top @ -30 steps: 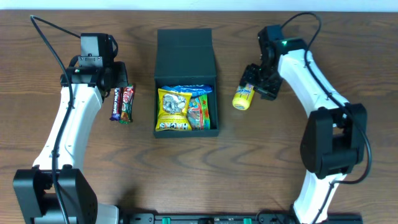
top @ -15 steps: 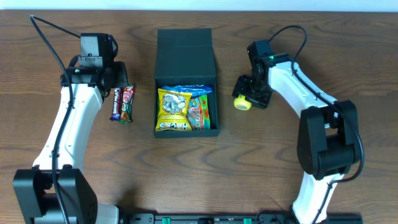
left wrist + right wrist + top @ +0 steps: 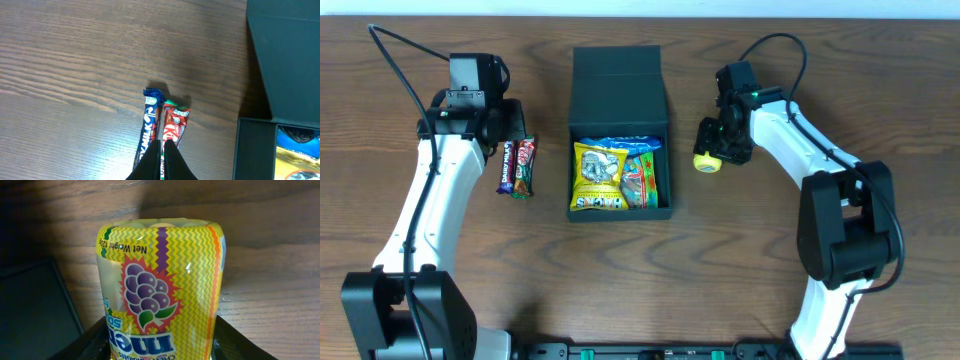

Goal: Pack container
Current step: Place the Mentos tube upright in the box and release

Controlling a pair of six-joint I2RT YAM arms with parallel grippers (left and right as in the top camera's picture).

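While three packets already lie inside the container [image 3: 618,90], the packing is, I judge, about half done. This box stands in the middle of the table [image 3: 820,60], its lid folded open to the far side. It is dark, matte and rigid, with straight walls. In it are a crinkled yellow chips bag [image 3: 598,178], a blue packet [image 3: 620,143] at the far wall and a green packet [image 3: 642,180] on the right.

Not yet packed are a blue bar [image 3: 148,132] and a red bar [image 3: 173,127], both in glossy foil, side by side left of the box. The left claw [image 3: 162,150] is over them, clenched on nothing. The right claw [image 3: 718,148] grasps a smooth, rounded yellow bottle [image 3: 160,285] right of the box.
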